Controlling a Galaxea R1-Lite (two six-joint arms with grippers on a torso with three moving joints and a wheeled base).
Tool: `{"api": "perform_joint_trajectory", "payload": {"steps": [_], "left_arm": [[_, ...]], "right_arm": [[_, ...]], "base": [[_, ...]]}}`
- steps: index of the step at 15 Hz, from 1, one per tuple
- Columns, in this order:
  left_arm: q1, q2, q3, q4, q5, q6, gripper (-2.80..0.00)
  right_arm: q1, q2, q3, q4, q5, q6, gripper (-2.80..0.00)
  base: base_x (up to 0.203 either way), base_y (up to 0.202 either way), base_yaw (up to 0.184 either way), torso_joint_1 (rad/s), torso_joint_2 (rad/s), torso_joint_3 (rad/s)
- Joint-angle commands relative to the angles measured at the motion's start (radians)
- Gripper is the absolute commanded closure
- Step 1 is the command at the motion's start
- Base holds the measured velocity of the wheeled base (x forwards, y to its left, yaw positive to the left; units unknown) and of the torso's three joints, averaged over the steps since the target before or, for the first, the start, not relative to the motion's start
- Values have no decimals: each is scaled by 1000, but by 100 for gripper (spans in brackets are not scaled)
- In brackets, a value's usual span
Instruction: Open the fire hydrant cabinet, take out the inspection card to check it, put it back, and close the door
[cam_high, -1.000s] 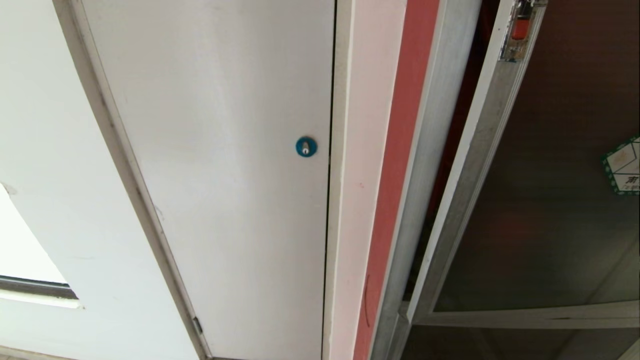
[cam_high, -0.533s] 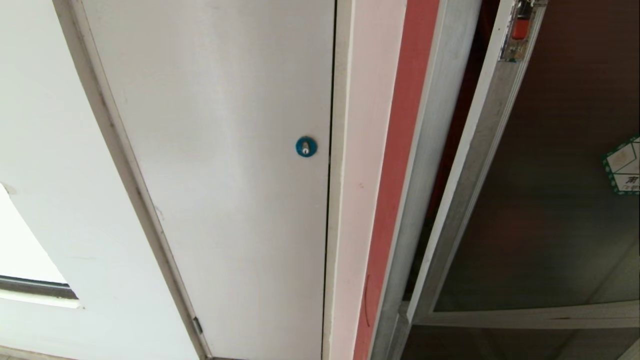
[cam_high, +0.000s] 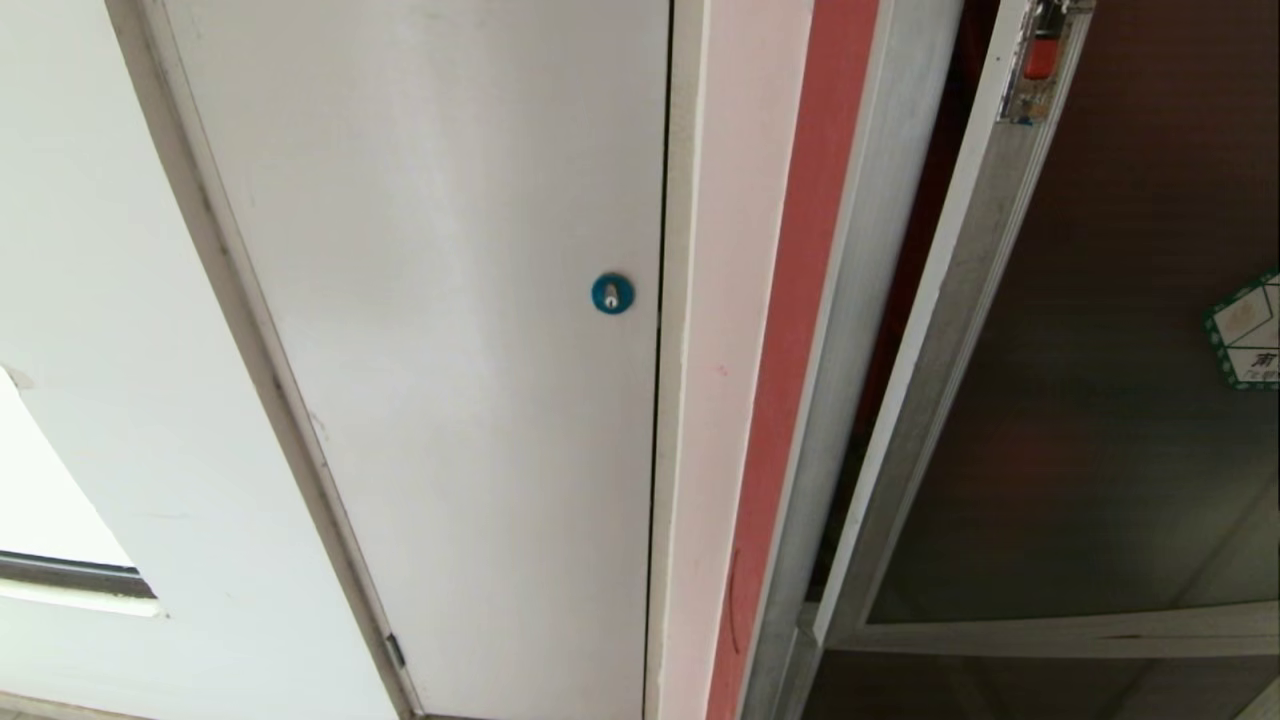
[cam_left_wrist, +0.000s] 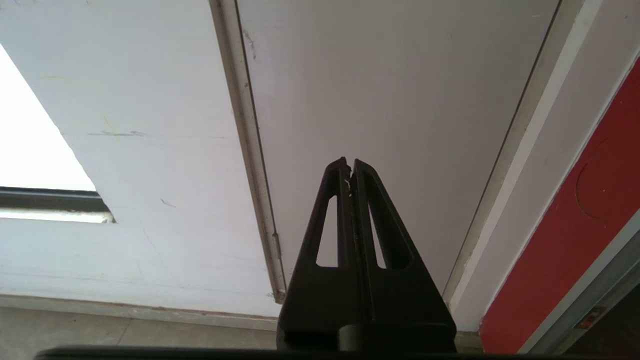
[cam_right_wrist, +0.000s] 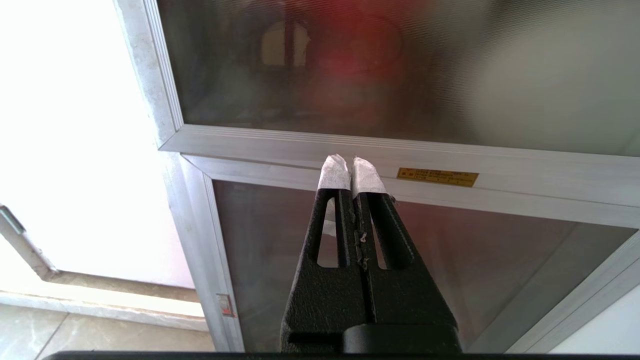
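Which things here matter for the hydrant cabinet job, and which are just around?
Part of the job:
- cabinet, aluminium frame, red inside
- door, dark glass, standing ajar
- red latch on the door
- right end effector, shut, empty

Just around:
- white door with blue lock
- hexagonal sticker
- orange label
- left end effector, shut, idle

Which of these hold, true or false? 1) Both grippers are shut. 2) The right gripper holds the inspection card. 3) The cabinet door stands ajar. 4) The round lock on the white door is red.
1) True: the left gripper and the right gripper both have fingers pressed together.
2) False: the right gripper is empty; no card shows in any view.
3) True: the door angles out from the fire hydrant cabinet, leaving a dark gap.
4) False: the lock on the white door is blue.
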Motion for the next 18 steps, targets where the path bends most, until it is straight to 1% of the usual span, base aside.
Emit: {"api": "perform_joint_trajectory", "payload": {"steps": [1, 9, 10, 11, 13, 15, 16, 17, 18], "left_arm": [[0, 0, 6, 0, 0, 0, 0], [0, 0, 5, -1, 0, -2, 0], [0, 0, -8, -2, -1, -5, 0], [0, 1, -52, 4, -8, -19, 0], [0, 56, -134, 9, -57, -44, 0], [-5, 185, -220, 5, -120, -56, 0], [-19, 249, -269, 3, -166, -61, 0], [-45, 318, -324, 1, -241, -77, 0], [-80, 380, -374, -1, -326, -117, 0]], "right_arm": [[0, 0, 0, 0, 0, -1, 0], [0, 0, 0, 0, 0, -2, 0], [0, 0, 0, 0, 0, -1, 0], [0, 0, 1, 0, 0, -1, 0], [0, 0, 0, 0, 0, -1, 0], [0, 0, 0, 0, 0, -1, 0], [0, 0, 1, 0, 0, -1, 0], [0, 0, 0, 0, 0, -1, 0], [0, 0, 0, 0, 0, -1, 0]], "base": [[0, 0, 0, 0, 0, 0], [0, 0, 0, 0, 0, 0], [0, 0, 0, 0, 0, 0], [0, 0, 0, 0, 0, 0], [0, 0, 0, 0, 0, 0], [0, 0, 0, 0, 0, 0], [0, 0, 0, 0, 0, 0], [0, 0, 0, 0, 0, 0], [0, 0, 0, 0, 0, 0]]}}
